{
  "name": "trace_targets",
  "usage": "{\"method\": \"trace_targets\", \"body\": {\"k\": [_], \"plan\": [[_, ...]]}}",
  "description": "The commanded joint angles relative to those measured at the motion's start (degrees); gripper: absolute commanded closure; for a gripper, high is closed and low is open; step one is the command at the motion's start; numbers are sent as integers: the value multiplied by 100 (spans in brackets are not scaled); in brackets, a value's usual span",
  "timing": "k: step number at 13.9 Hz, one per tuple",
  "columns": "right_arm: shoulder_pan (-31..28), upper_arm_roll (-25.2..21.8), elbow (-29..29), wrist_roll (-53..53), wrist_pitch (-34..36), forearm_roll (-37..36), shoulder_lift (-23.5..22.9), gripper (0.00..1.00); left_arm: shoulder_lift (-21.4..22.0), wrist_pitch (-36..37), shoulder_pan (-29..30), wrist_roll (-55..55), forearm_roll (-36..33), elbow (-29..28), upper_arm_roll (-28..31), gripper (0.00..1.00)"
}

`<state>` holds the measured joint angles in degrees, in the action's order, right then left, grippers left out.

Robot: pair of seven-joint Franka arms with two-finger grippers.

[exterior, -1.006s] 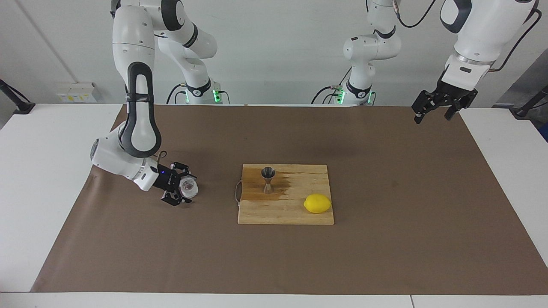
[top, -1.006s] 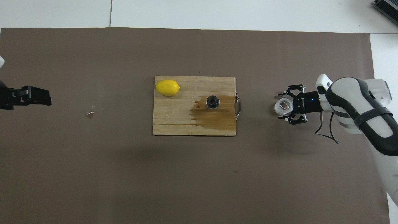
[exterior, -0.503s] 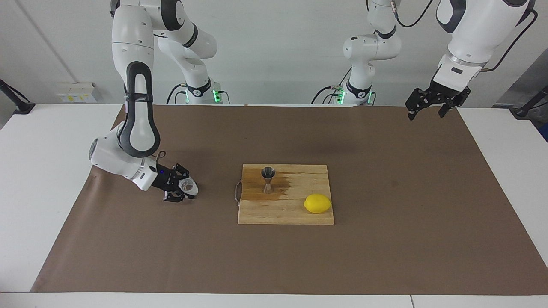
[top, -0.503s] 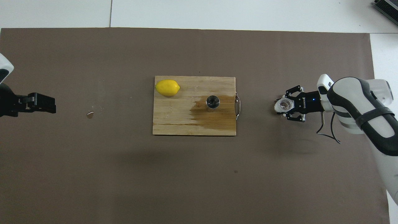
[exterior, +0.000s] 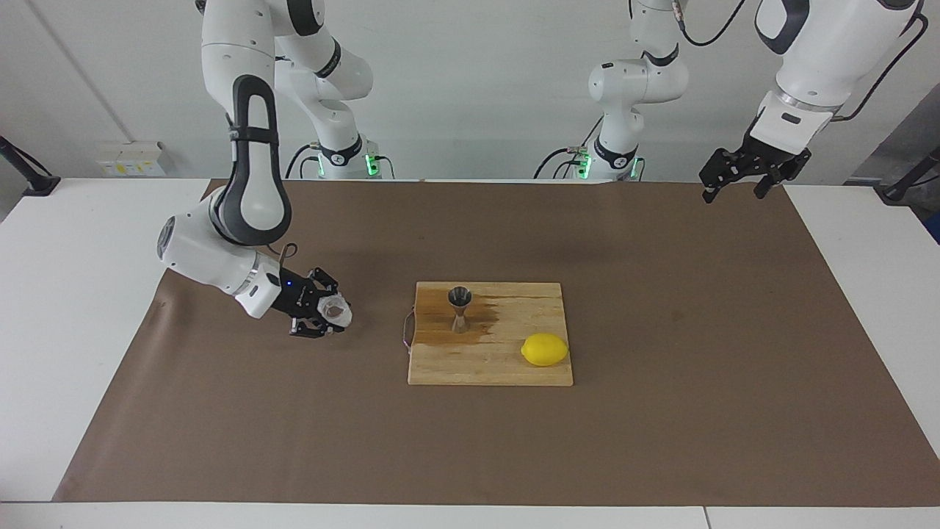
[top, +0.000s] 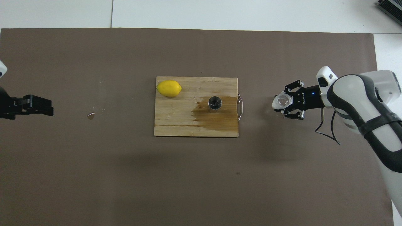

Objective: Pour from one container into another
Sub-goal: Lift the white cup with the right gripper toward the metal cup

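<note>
Brown mat covered most of the table. On it, mid-table, I saw the wooden cutting board, a dark wet stain across its end toward the right arm. Right arm reached low over the mat beside that end of the board; right gripper had its fingers pinched on the clear cup, lifted just off the mat and tipped toward the board. Left gripper hung high over the mat's edge at the left arm's end, waiting, fingers spread. Lemon lay on the board's corner. Steel jigger stood upright on the stain.
</note>
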<state>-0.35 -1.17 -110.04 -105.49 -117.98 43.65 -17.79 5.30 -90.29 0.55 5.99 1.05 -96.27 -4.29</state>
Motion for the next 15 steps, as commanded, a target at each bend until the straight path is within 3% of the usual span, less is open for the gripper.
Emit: {"method": "trace_targets", "body": {"k": [1,7,12,15], "plan": [[351,11,97,1193,29,-426,337,77,102,-59,104,-89,149,-6,-28,0],[1299,11,756,3523,3,-1349,425,77,217,143,112,-37,149,-85,25,0],[2109,11,800,4895,-375,-2683,408,77,217,143,104,-37,149,-85,25,0],[2355,20,792,5257,-559,-3072,408,77,217,143,112,-37,149,-85,25,0]]}}
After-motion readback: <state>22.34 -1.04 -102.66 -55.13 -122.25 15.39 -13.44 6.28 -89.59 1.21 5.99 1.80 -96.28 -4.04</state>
